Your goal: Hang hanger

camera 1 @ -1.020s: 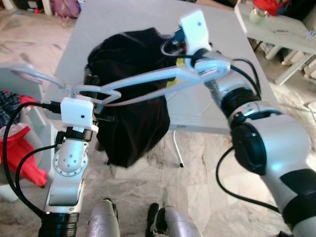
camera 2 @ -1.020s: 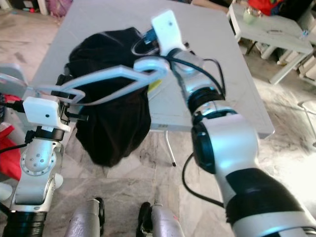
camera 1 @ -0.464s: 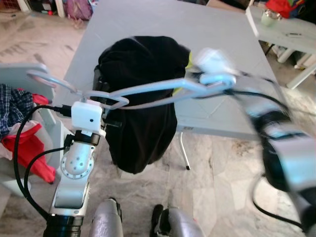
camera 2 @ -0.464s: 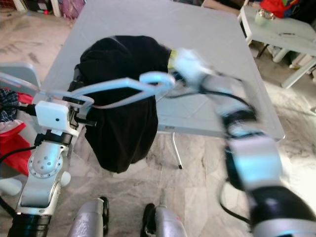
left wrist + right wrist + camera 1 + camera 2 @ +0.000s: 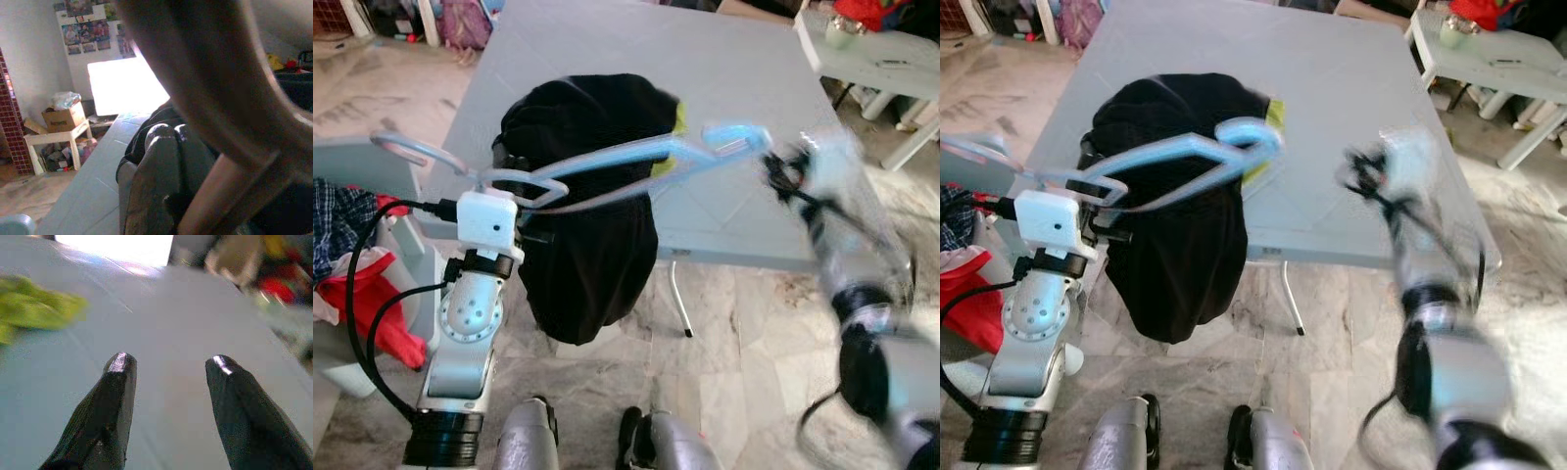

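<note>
My left gripper [image 5: 514, 201] clamps the pale hanger [image 5: 636, 162], black garment [image 5: 592, 225] draped over the table's [image 5: 754, 88] front edge; right gripper [image 5: 168, 377] spread, empty.

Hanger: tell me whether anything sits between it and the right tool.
Nothing visible does. The hanger, above the black garment, is held by the left tool near its hook end. The right tool is open and off to the right of the hanger's far end, over the bare grey table.

Your hanger [image 5: 636, 162] sits ahead, over the table's [image 5: 744, 88] near-left corner.
A garment [image 5: 587, 196] lies beneath it; a second table [image 5: 881, 69] stands far right.
</note>
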